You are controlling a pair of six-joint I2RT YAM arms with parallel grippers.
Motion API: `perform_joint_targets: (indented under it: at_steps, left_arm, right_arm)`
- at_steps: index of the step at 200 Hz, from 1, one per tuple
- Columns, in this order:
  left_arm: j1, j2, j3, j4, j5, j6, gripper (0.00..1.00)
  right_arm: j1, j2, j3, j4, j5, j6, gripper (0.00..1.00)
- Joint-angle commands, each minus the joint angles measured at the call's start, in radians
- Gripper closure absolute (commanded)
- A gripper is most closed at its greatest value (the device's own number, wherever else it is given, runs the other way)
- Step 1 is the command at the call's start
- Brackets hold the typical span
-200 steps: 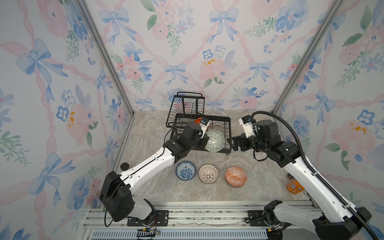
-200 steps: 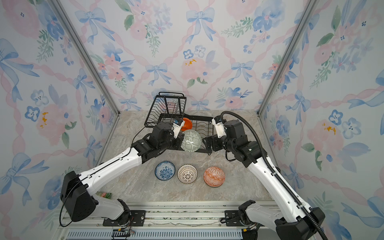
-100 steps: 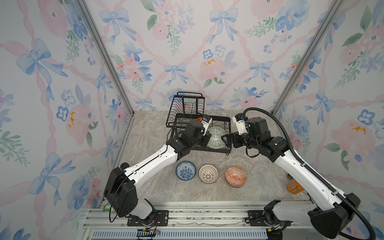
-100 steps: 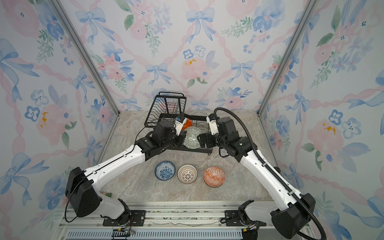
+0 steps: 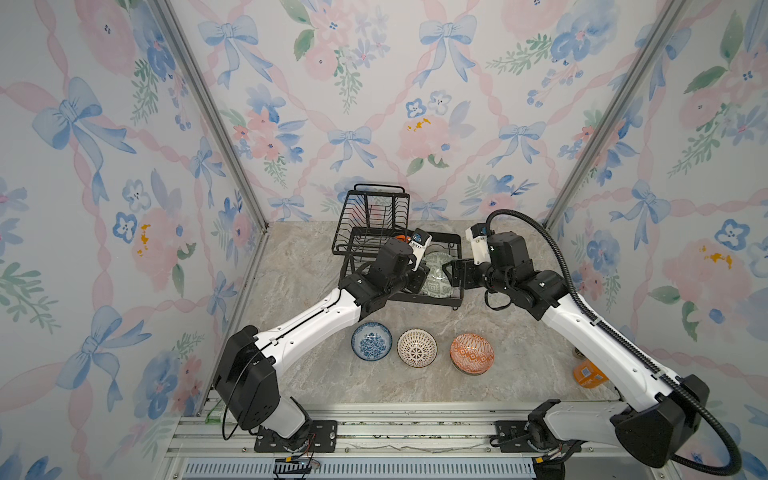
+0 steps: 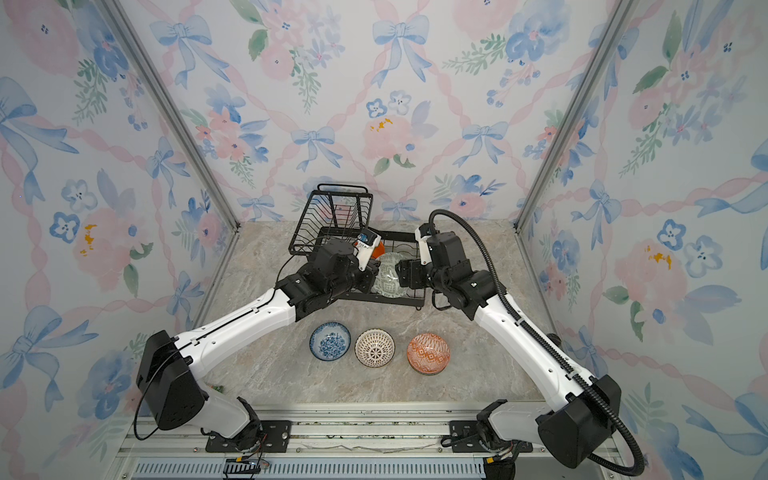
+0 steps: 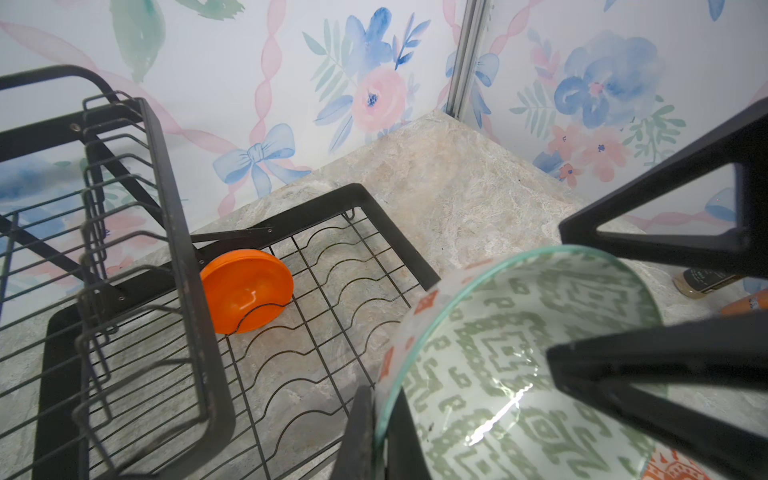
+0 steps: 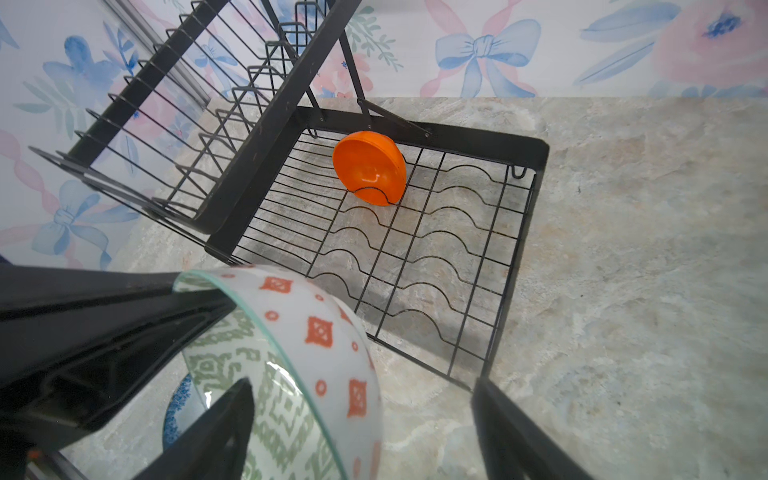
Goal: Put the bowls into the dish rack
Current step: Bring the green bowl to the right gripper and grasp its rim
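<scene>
Grey-green bowl hangs at dish rack front edge, left end effector clamping its rim, right end effector unclenched.

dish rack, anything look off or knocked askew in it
Nothing stands out. The orange bowl stands on edge in a slot of the dish rack. The green bowl hangs tilted only because the left gripper grips its rim.
</scene>
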Motion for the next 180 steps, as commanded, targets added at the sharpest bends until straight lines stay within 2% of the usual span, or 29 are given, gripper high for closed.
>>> perform_joint_targets:
  at_steps: [1,38,91,111,180]
  left_arm:
    - [-0.006,-0.002,0.035,0.067,-0.001,-0.006,1.00]
    - [-0.006,-0.007,0.040,0.070,-0.001,-0.004,1.00]
    - [-0.006,-0.008,0.040,0.074,0.005,-0.004,1.00]
    - [-0.006,-0.010,0.038,0.075,0.014,-0.006,1.00]
    - [-0.006,-0.010,0.034,0.074,0.022,-0.006,1.00]
  right_arm:
    - [0.009,0.017,0.011,0.019,0.009,0.020,0.29]
    - [0.009,0.028,0.013,0.011,-0.002,0.013,0.40]
    - [0.012,0.042,0.002,0.003,-0.014,0.010,0.44]
    - [0.012,0.046,0.003,0.005,-0.017,0.007,0.55]
    - [0.012,0.051,0.010,0.001,-0.012,0.005,0.74]
